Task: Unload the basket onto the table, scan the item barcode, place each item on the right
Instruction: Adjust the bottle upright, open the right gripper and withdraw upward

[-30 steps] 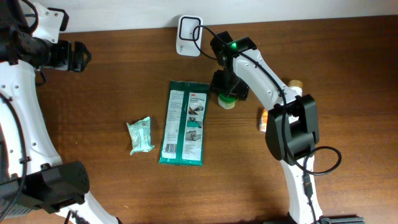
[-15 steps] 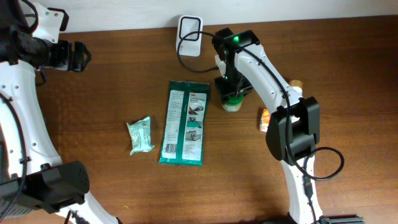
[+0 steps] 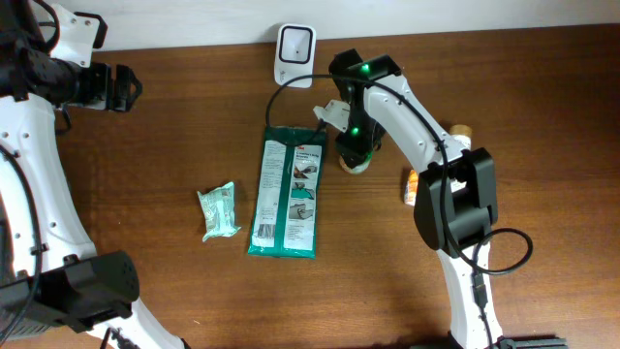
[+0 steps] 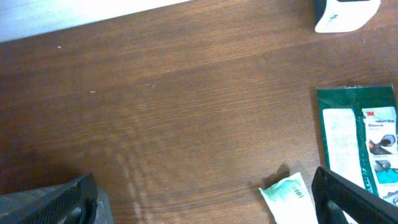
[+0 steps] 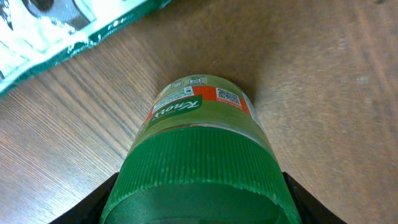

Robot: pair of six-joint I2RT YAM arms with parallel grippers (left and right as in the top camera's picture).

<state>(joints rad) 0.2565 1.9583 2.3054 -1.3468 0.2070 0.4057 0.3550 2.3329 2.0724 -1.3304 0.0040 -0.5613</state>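
One green-lidded jar [image 5: 198,112], orange-banded label, sits clasped in right jaws; left jaws gape wide.

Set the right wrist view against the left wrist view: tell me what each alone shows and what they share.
Right wrist only: a green-capped jar, label with a code showing, clamped in the right hand. Left wrist only: the white scanner, a small pale packet, and the open left hand. Both: the green pack and the wooden table.
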